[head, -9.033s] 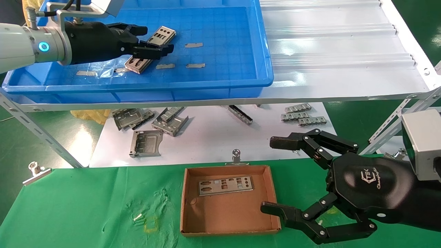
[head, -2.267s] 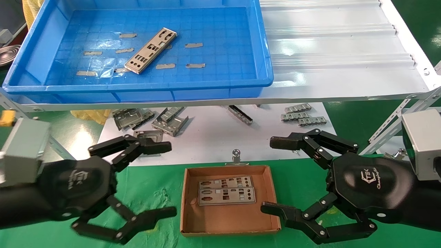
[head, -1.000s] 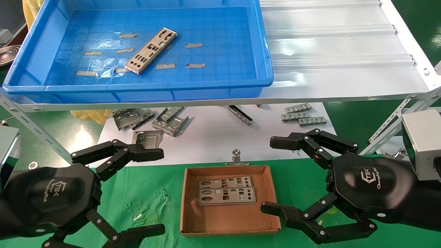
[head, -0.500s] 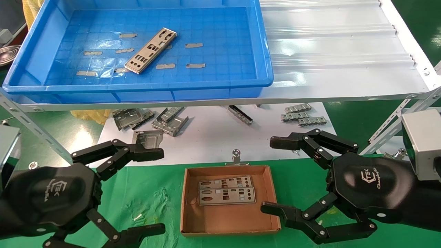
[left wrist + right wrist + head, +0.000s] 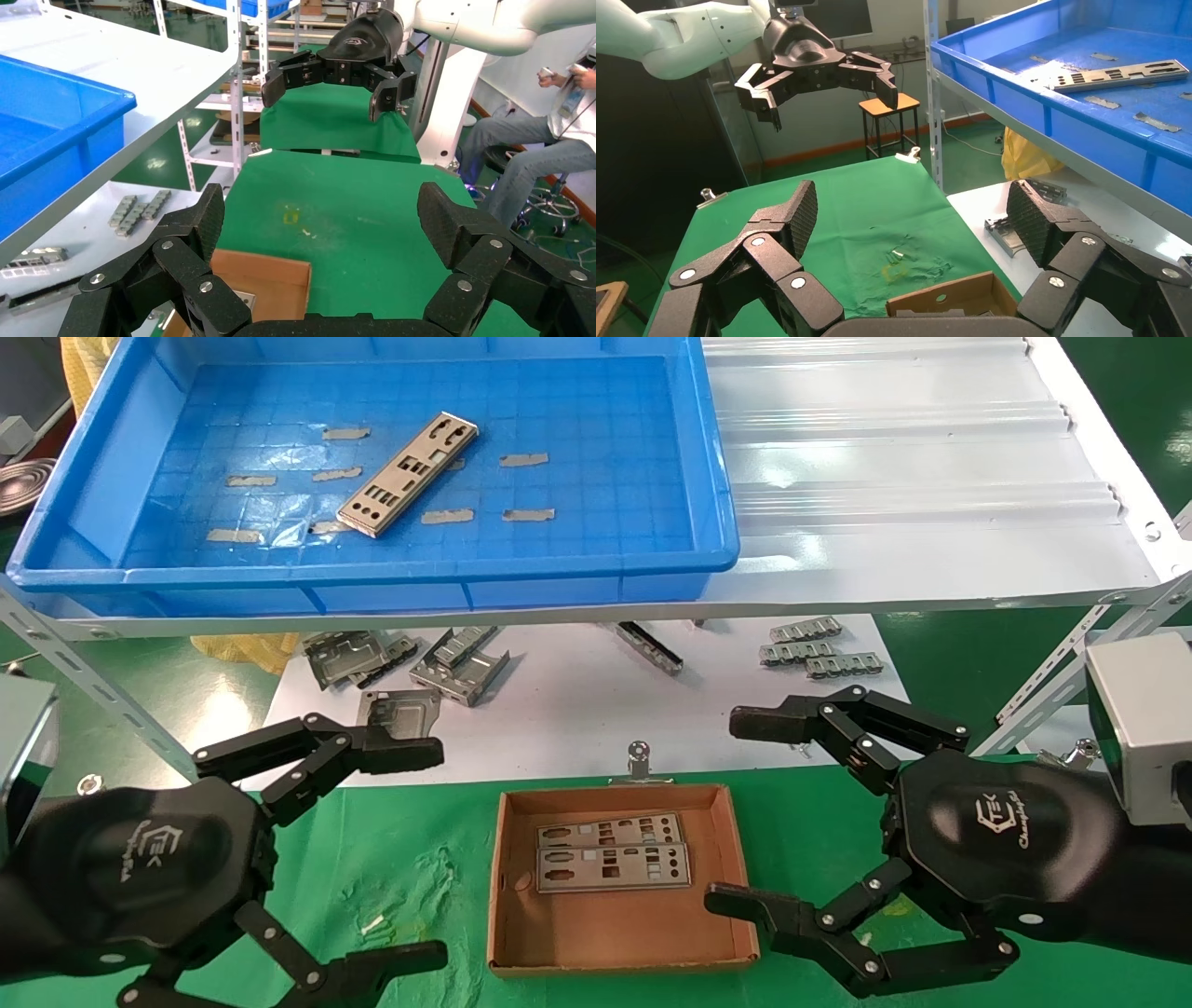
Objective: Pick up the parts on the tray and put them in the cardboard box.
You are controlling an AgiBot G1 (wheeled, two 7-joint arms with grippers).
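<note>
A: Both black grippers, left (image 5: pixel 410 855) and right (image 5: pixel 740 810), hang spread, empty, flanking the shallow brown cardboard box (image 5: pixel 507 877).

B: One thin silver punched plate (image 5: pixel 407 475) lies in the blue plastic tray (image 5: pixel 710 477): light, stiff, slippery; pinch its long edges.

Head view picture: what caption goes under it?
Two silver plates in the brown cardboard box, one left in the blue tray.

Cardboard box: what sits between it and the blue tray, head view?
In the head view, between the cardboard box and the tray lies a white sheet carrying grey brackets and connector strips.
</note>
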